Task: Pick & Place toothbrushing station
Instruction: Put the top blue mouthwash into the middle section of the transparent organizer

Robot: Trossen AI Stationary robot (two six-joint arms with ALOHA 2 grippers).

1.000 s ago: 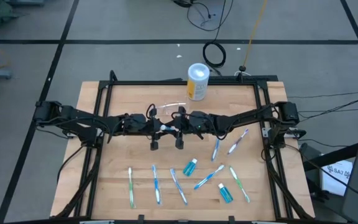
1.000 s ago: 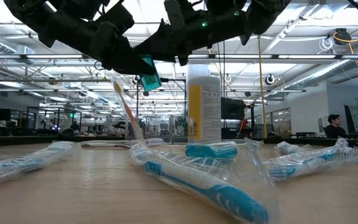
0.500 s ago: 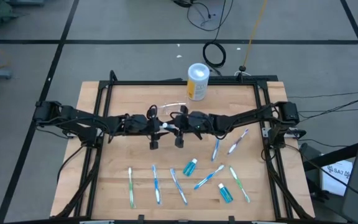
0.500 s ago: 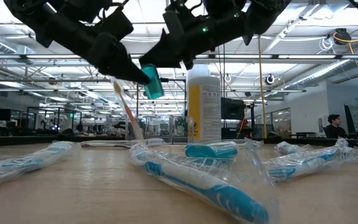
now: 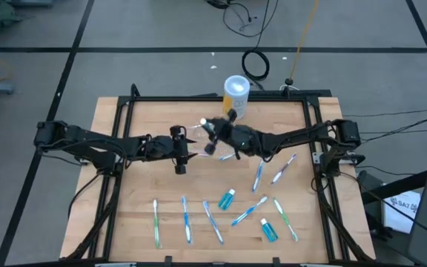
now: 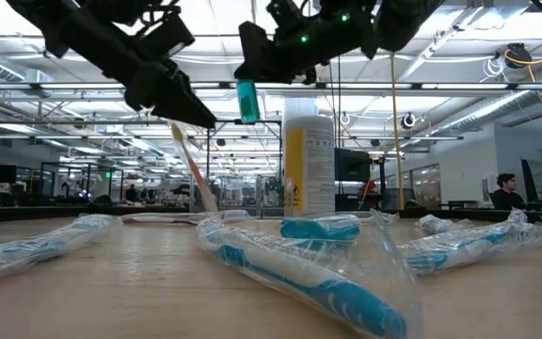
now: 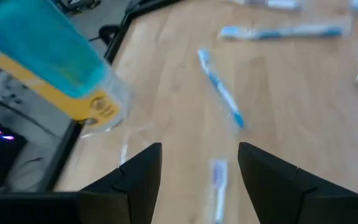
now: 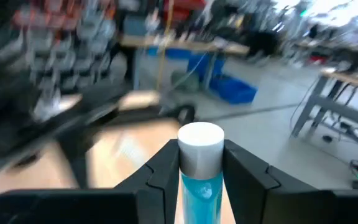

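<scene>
My right gripper (image 5: 212, 133) is shut on a small blue bottle with a white cap (image 6: 246, 100), held above the middle of the table. My left gripper (image 5: 191, 148) hangs just to its left, open, with nothing between its fingers (image 7: 197, 168). The see-through cup (image 6: 207, 200) stands faintly visible on the table behind them, and a toothbrush (image 6: 189, 162) leans upright in it. From above, the cup is barely visible beside the grippers. My right gripper pinches the bottle's upper body, just below the white cap (image 8: 201, 163), between its two fingers. The fingers come level from the table's right side. The bottle stands upright, cap up, with its blue body (image 6: 246, 105) hanging below the fingers, clear of the table.
A tall yellow container with a pale lid (image 5: 236, 96) stands at the far edge. Several wrapped toothbrushes (image 5: 186, 220) and two more blue bottles (image 5: 227, 199) lie on the near half. Black frame rails (image 5: 117, 133) border the board. A person (image 6: 506, 191) sits far behind.
The blue bottle, held between both grippers a second ago, has passed to my right gripper. That gripper has lifted it toward the far edge and turned it from tilted to upright. My left gripper has let go and drawn back toward the table's left.
</scene>
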